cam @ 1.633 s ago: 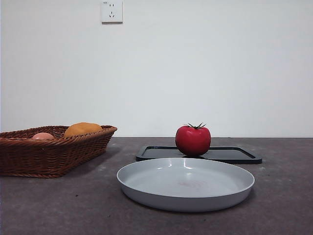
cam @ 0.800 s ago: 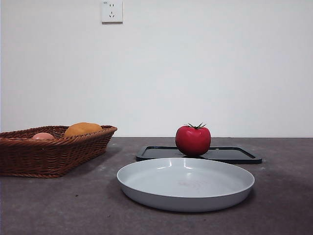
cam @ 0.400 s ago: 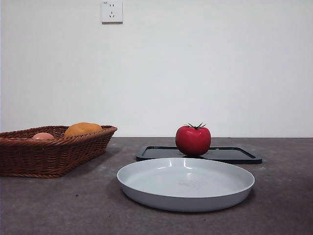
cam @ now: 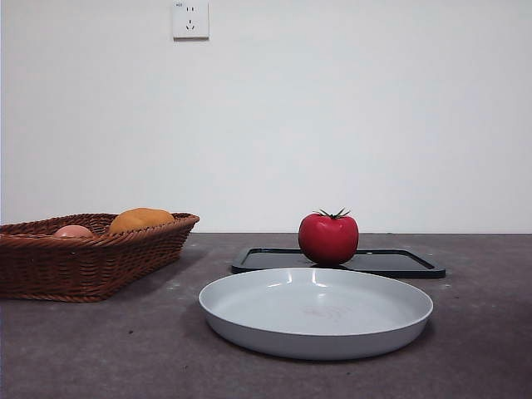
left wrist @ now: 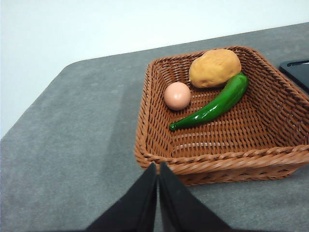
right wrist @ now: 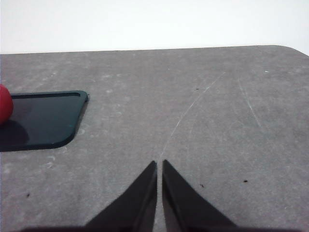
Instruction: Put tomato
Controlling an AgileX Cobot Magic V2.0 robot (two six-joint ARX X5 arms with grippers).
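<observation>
The glossy red tomato (cam: 328, 238) with a dark-green stem stands on a flat black tray (cam: 391, 263) behind a grey round plate (cam: 316, 312) in the front view. A sliver of the tomato (right wrist: 5, 104) shows at the edge of the right wrist view, on the black tray (right wrist: 41, 121). My right gripper (right wrist: 159, 166) is shut and empty over bare table, well away from the tomato. My left gripper (left wrist: 158, 169) is shut and empty just outside the near rim of the wicker basket (left wrist: 159, 159). Neither arm shows in the front view.
The brown wicker basket (cam: 50, 266) stands at the left and holds an orange rounded fruit (left wrist: 215, 67), a pale pink fruit (left wrist: 177, 95) and a green pepper (left wrist: 212, 104). A white wall with a socket (cam: 189, 19) rises behind the grey table.
</observation>
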